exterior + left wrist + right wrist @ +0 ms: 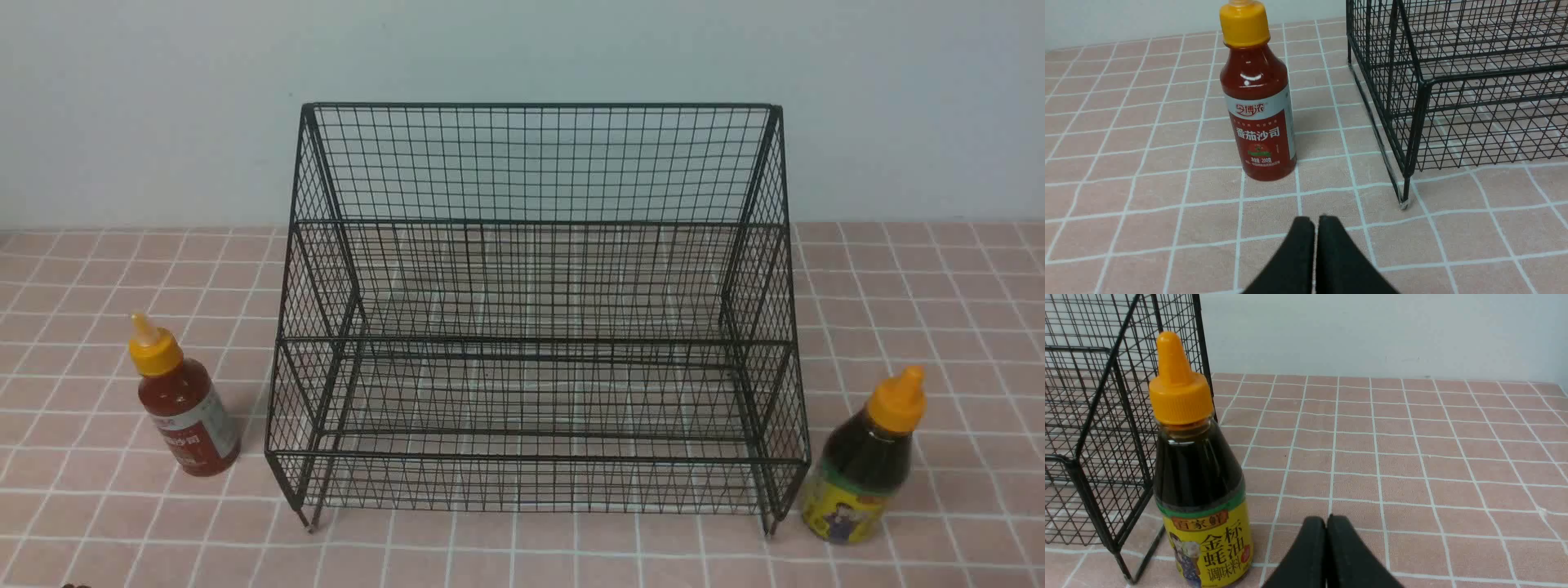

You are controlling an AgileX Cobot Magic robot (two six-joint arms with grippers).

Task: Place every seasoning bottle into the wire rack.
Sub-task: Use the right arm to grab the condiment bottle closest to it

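Note:
The black wire rack (535, 327) stands mid-table with both tiers empty. The red sauce bottle (181, 402) stands upright to its left; the dark sauce bottle (867, 462) with a yellow-green label stands upright by its right front leg. In the left wrist view my left gripper (1316, 220) is shut and empty, short of the red bottle (1257, 110), with the rack (1453, 81) beside it. In the right wrist view my right gripper (1326, 520) is shut and empty, beside the dark bottle (1198, 477) and the rack's corner (1094, 416). Neither gripper shows in the front view.
The table wears a pink cloth with a white grid (939, 310). A pale wall (163, 98) runs close behind the rack. A small dark object (77, 585) shows at the bottom left edge.

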